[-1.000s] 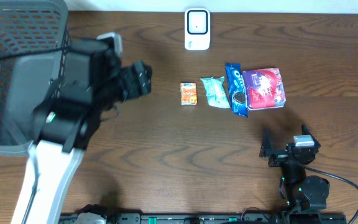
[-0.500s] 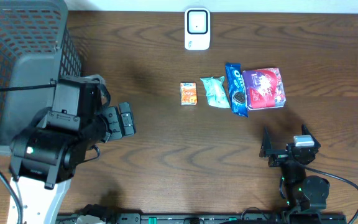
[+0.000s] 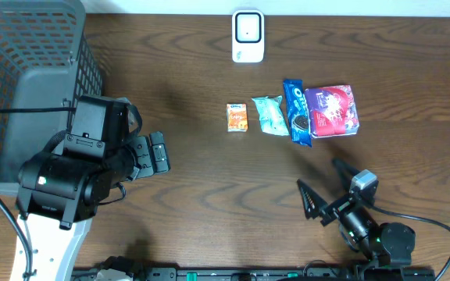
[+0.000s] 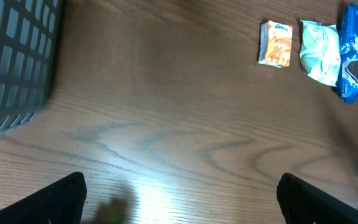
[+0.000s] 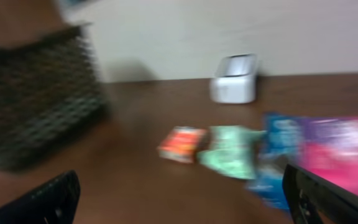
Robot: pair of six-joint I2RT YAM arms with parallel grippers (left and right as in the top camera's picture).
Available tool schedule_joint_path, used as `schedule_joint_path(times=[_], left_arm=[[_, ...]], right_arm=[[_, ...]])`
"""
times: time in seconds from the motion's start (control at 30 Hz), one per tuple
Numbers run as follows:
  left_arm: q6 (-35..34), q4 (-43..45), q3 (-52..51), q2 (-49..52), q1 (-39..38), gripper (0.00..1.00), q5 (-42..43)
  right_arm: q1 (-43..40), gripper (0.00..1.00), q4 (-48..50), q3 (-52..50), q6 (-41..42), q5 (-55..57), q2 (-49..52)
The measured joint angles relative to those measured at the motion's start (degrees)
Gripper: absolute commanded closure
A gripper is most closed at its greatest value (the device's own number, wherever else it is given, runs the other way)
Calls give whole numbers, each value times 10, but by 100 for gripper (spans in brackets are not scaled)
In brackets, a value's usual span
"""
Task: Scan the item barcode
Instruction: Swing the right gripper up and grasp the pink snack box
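Left gripper (image 3: 156, 152) and right gripper (image 3: 325, 190): jaws apart, empty. The orange box (image 3: 237, 117) lies near the scanner (image 3: 248, 35), on its robot side. Judged light, stiff, slightly slick: grip across its narrow sides, leaving the barcode uncovered.

Ahead of my right gripper (image 3: 319, 179), four items lie in a row on the table (image 3: 209, 211). From my left they are a small carton (image 3: 237, 117), a wrapped packet (image 3: 269, 114), an Oreo pack (image 3: 296, 112) and a snack bag (image 3: 333, 111), the last three close together. The scanner (image 3: 248, 36) stands beyond the row. The plastic basket (image 3: 22, 70) sits left of my left gripper (image 3: 157, 153), and the row lies well to that gripper's right.
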Motion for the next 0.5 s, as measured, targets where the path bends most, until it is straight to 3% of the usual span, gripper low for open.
schedule_joint_path(times=[0.13, 0.33, 0.43, 0.5], left_arm=[[0, 0, 0, 0, 0, 2, 0], [-1, 0, 0, 0, 0, 2, 0], [-2, 0, 0, 0, 0, 2, 0], [-2, 0, 0, 0, 0, 2, 0]], right_arm=[[0, 1, 81, 0, 85, -49, 0], [0, 1, 338, 5, 164, -12, 0], [0, 1, 307, 33, 166, 26, 4], [0, 1, 208, 87, 138, 43, 29]])
